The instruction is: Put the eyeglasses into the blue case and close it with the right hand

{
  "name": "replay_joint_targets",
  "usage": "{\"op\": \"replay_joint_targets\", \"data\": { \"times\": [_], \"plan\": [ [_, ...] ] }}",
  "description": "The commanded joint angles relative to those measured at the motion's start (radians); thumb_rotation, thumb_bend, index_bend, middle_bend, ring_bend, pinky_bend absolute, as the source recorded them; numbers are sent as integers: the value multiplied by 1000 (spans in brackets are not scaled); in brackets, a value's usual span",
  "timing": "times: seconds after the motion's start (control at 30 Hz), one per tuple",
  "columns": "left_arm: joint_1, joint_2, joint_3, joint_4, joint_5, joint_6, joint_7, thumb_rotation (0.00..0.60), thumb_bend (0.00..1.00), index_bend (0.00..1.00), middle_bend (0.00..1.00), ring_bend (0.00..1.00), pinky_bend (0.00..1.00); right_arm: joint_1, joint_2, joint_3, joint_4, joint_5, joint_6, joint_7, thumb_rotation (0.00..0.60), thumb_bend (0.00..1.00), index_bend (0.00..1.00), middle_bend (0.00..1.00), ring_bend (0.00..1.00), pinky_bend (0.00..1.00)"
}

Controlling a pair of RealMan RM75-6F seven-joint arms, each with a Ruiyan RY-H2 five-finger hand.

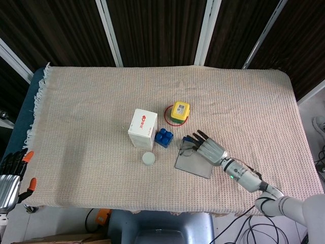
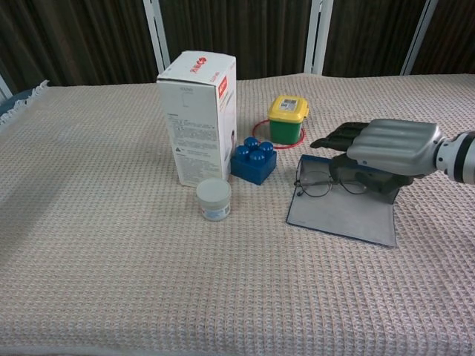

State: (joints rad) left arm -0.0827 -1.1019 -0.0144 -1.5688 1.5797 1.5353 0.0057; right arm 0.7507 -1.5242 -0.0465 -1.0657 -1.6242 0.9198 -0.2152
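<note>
The case lies open on the cloth, its grey lining facing up and a strip of blue showing at the far edge. Thin wire eyeglasses sit at the far left end of the lining, also seen in the head view. My right hand reaches in from the right, fingers stretched flat over the glasses and thumb underneath, holding their right side; that lens is partly hidden. In the head view my right hand covers the case's far corner. My left hand hangs off the table's left front corner, holding nothing.
A white carton stands left of the case, with a blue toy brick beside it and a small white jar in front. Behind the case, a yellow-lidded green tub sits inside a red ring.
</note>
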Motion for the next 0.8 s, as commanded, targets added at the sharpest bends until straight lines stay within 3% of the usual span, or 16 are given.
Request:
{"op": "replay_joint_targets", "data": {
  "times": [0.03, 0.37, 0.7, 0.77, 0.8],
  "plan": [
    [0, 0, 0, 0, -1, -1, -1, 600, 450, 0, 0, 0, 30, -5, -4, 12, 6, 17, 0, -15, 600, 793, 453, 0, 0, 0],
    [-1, 0, -1, -2, -2, -3, 2, 600, 450, 0, 0, 0, 30, -13, -19, 36, 11, 56, -7, -69, 600, 793, 443, 0, 0, 0],
    [3, 3, 0, -4, 0, 3, 0, 600, 450, 0, 0, 0, 31, -39, 36, 7, -52, -1, 77, -35, 600, 792, 438, 0, 0, 0],
    [3, 3, 1, -5, 2, 3, 0, 600, 450, 0, 0, 0, 30, -51, 48, 0, -70, -15, 107, -26, 600, 739, 437, 0, 0, 0],
    [3, 3, 1, -5, 2, 3, 0, 600, 450, 0, 0, 0, 30, -59, 52, -1, -78, -21, 126, -23, 600, 653, 437, 0, 0, 0]
  ]
}}
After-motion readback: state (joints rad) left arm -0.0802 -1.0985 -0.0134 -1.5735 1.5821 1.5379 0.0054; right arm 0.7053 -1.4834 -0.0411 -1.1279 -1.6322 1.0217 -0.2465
